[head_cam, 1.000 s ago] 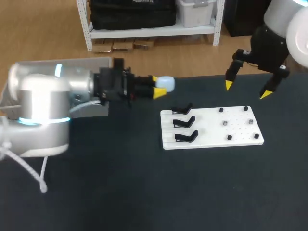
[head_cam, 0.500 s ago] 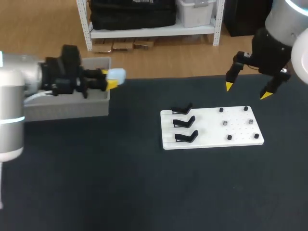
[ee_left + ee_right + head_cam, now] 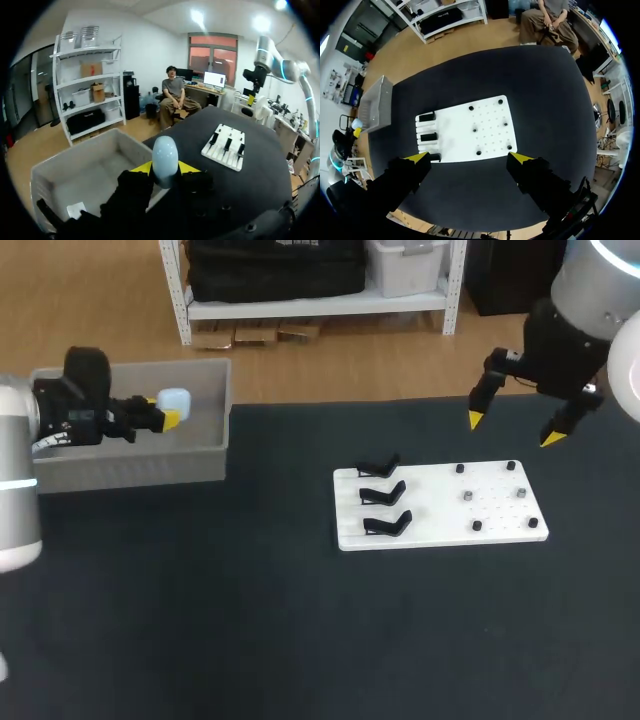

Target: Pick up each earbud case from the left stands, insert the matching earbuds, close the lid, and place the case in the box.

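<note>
Leftward went the left arm since the earlier frames: in the head view its gripper (image 3: 163, 415) was over the dark table near the board, and now it hangs over the grey plastic box (image 3: 130, 476) at the table's far left corner. Its fingers are closed on the pale blue rounded earbud case (image 3: 176, 400), above the inside of the box. The right gripper (image 3: 511, 429) has nearly not moved; it hovers beyond the white flat board (image 3: 440, 502), fingers spread apart and holding nothing. Three black stands (image 3: 385, 523) sit on the board's left part.

From the left wrist, the case (image 3: 165, 159) stands upright between the two yellow tips, with the box wall (image 3: 59, 170) beneath.

From the right wrist, the spread fingers frame the board (image 3: 490, 125) far below.
</note>
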